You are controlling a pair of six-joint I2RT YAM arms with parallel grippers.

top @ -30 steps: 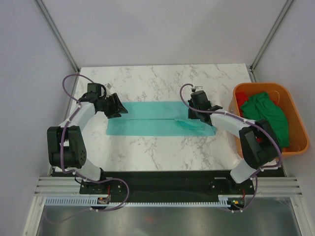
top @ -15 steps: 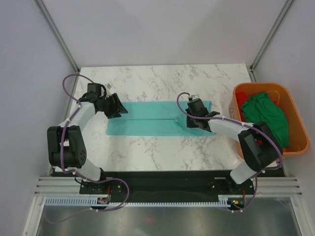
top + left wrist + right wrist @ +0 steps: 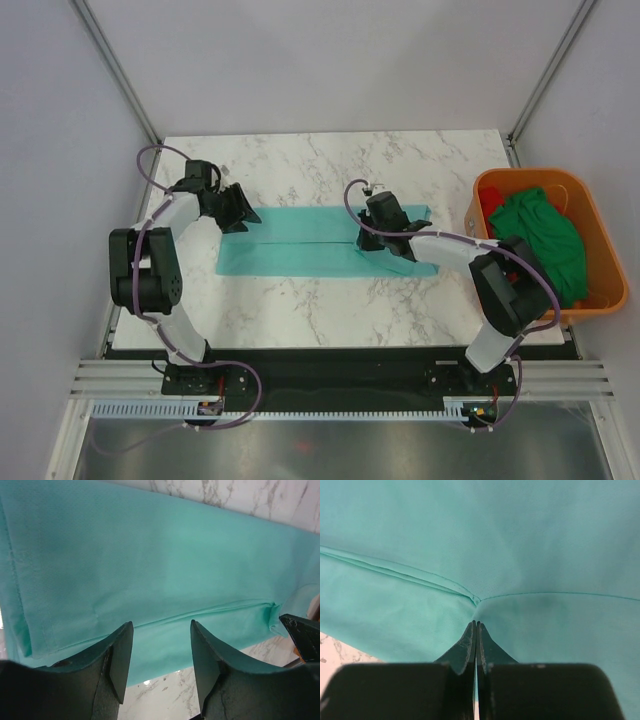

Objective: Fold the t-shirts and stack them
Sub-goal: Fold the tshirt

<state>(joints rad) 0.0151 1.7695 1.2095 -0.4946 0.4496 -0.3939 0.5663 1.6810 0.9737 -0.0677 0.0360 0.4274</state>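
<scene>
On the surface [image 3: 330, 170], right jaws pinch the teal t-shirt [image 3: 290, 255] at its right end, likely for folding; left jaws hover spread.

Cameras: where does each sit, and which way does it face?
Top external: above, behind the bases, looking down on the table; both arms show.
Left wrist: on left arm, facing the teal t-shirt; open left end effector shows.
Right wrist: on right arm, close above it; shut right end effector shows.
Shared: all see that t-shirt.
</scene>
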